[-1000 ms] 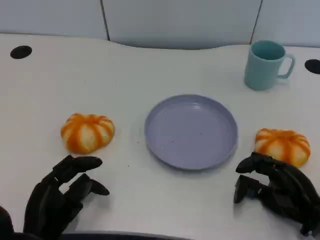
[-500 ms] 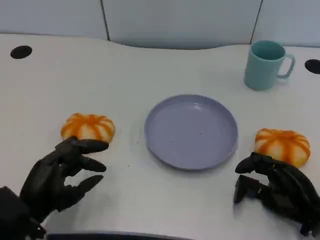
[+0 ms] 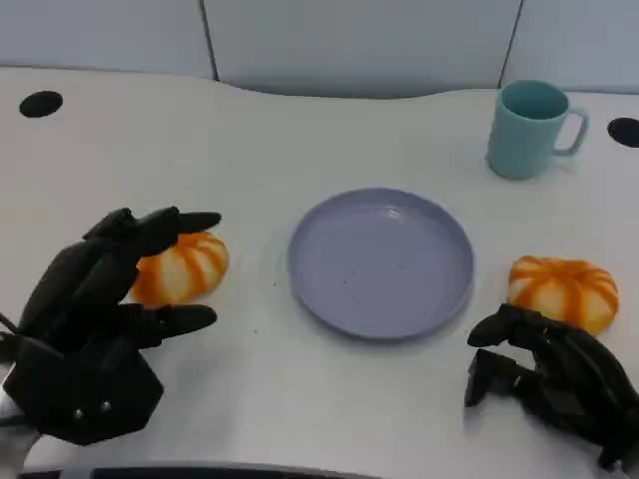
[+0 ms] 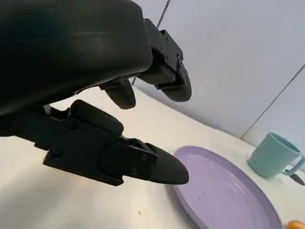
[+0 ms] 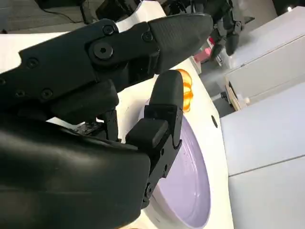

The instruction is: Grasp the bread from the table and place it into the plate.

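Two orange, white-striped pumpkin-shaped breads lie on the white table. The left bread is left of the lilac plate and the right bread is at the plate's right. My left hand hovers at the left bread, its spread fingers reaching over and beside it, holding nothing. My right hand hovers a little above the table just in front of the right bread, fingers loosely bent and apart, with nothing in it. The left wrist view has my left hand before the plate. Beyond my right hand lie the plate and the left bread.
A teal mug stands at the back right, also in the left wrist view. Two dark round holes sit in the tabletop near its far corners. A grey wall panel runs behind the table.
My left hand has risen from the table's front edge and moved forward to the left bread, partly covering it. The right hand, breads, plate and mug have stayed put.
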Controlling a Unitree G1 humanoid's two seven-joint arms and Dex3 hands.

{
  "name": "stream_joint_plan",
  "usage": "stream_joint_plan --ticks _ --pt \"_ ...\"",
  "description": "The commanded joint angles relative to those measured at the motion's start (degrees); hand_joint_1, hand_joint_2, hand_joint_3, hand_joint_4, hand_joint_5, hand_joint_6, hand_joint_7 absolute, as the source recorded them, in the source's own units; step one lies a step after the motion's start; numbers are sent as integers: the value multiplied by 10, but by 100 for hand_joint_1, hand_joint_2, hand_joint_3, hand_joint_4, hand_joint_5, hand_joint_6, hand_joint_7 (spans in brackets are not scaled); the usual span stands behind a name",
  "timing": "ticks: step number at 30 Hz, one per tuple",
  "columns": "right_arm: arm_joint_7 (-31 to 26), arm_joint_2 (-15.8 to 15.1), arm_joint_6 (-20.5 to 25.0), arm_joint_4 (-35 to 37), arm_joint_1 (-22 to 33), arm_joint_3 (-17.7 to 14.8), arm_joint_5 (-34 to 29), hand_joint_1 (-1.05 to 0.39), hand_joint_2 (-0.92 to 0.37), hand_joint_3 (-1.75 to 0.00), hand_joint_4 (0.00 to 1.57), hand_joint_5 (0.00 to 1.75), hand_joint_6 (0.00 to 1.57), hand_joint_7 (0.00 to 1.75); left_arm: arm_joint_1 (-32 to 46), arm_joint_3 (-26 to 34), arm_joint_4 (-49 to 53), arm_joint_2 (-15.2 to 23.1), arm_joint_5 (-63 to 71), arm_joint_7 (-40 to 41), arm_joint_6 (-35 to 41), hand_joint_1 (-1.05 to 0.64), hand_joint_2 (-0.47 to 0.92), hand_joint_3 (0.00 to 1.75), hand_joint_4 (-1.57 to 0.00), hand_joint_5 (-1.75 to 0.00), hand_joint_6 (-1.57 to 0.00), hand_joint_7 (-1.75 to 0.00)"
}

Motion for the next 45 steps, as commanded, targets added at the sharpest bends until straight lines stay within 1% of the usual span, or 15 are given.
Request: stream_joint_plan --ticks 1,4,8,11,15,19,24,28,30,32,37,40,45 --pt "-10 -4 13 8 15 1 -7 -51 -92 -14 63 149 75 92 -33 -33 7 47 59 34 26 -83 92 18 -3 -53 -20 -5" --pt "-8 -4 10 4 18 3 -7 -51 -92 -15 61 150 75 91 -54 -54 10 62 85 42 50 -88 92 16 -3 -43 -20 -3" --pt "-3 -3 7 3 20 2 -6 -52 -92 -16 61 151 73 92 -86 -83 24 78 101 25 85 -91 92 14 -1 -35 -19 -1" --pt "-3 -2 9 3 20 1 -6 -51 -92 -16 61 153 74 93 -117 -111 44 92 114 0 107 -94 92 13 0 -24 -15 -1" --pt "-2 -3 12 -4 23 4 -7 -50 -92 -17 61 153 72 93 -154 -143 76 103 120 -31 131 -95 92 12 0 -22 -16 -1" --pt "-5 -1 20 -8 26 1 -3 -49 -92 -15 63 151 74 93 -196 -173 117 103 124 -58 152 -94 92 8 0 -21 -16 -1" --pt "0 -3 27 -12 26 2 -1 -48 -92 -16 63 152 74 93 -256 -213 190 90 135 -71 173 -95 92 5 0 -20 -15 0" --pt "-1 -2 19 -20 31 5 -3 -49 -92 -17 63 153 74 93 -300 -234 253 69 129 -94 184 -94 92 2 0 -14 -12 0" --pt "1 -1 14 -17 32 3 -1 -48 -92 -17 63 154 73 93 -314 -241 279 60 126 -100 185 -95 91 2 0 -14 -13 -1" --pt "1 -2 20 -16 31 4 0 -48 -92 -16 63 153 74 92 -330 -247 309 46 122 -111 193 -95 90 1 0 -14 -14 -1" --pt "-1 -2 28 -23 34 6 -1 -48 -92 -16 62 152 74 91 -359 -263 369 16 116 -122 204 -95 87 0 0 -16 -17 -3" --pt "3 0 19 -23 37 3 2 -47 -92 -17 62 152 74 90 -370 -269 395 2 112 -116 206 -97 87 0 -1 -19 -18 -3" --pt "2 1 34 -32 39 5 4 -48 -92 -15 63 153 75 88 -382 -281 422 -14 113 -110 216 -96 86 0 0 -26 -19 -4"
